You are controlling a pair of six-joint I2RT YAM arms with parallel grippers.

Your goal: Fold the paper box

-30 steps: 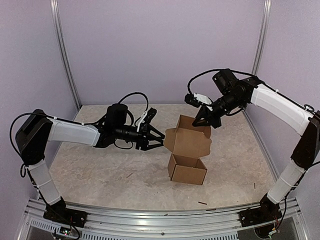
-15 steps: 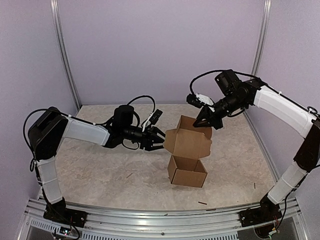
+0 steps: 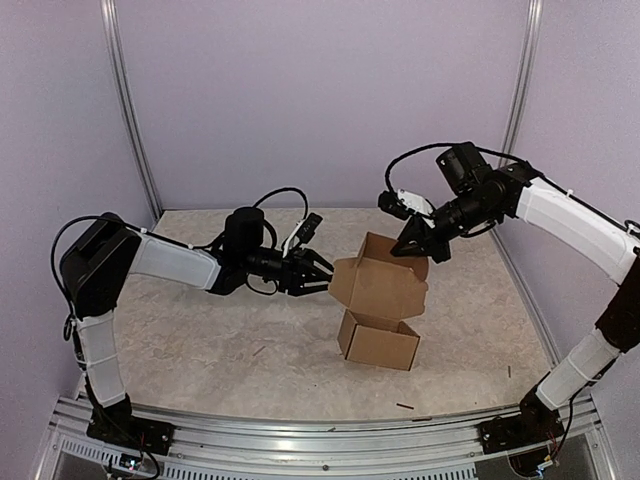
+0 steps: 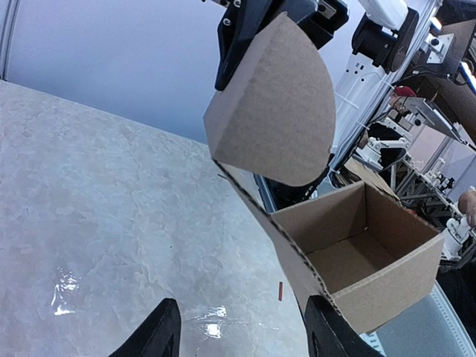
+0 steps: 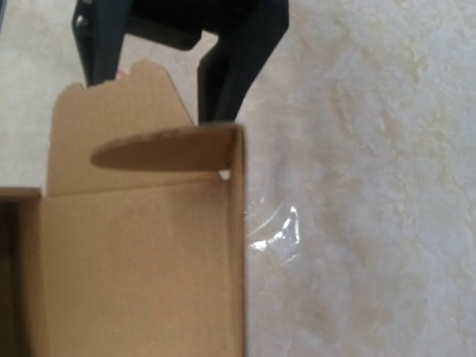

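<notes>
The paper box (image 3: 377, 341) hangs open-topped above the middle of the table, its brown lid (image 3: 378, 286) raised above it and a flap (image 3: 388, 249) sticking up behind. My left gripper (image 3: 320, 281) is open just left of the lid's edge, holding nothing. In the left wrist view its fingers (image 4: 160, 336) frame the table, with the paper box (image 4: 357, 245) and its rounded flap (image 4: 277, 104) ahead. My right gripper (image 3: 412, 247) is shut, its tip at the rear flap, pinching it. The right wrist view shows the lid (image 5: 141, 260) and its own fingers.
Tiny dark scraps lie on the marbled table (image 3: 200, 340), one (image 3: 404, 406) near the front edge and one (image 4: 280, 291) beside the box. Purple walls with metal posts close in three sides. An aluminium rail (image 3: 300, 440) runs along the near edge.
My left gripper has moved right, up to the lid's left edge, and opened slightly. The right gripper and the box have shifted a little to the right.
</notes>
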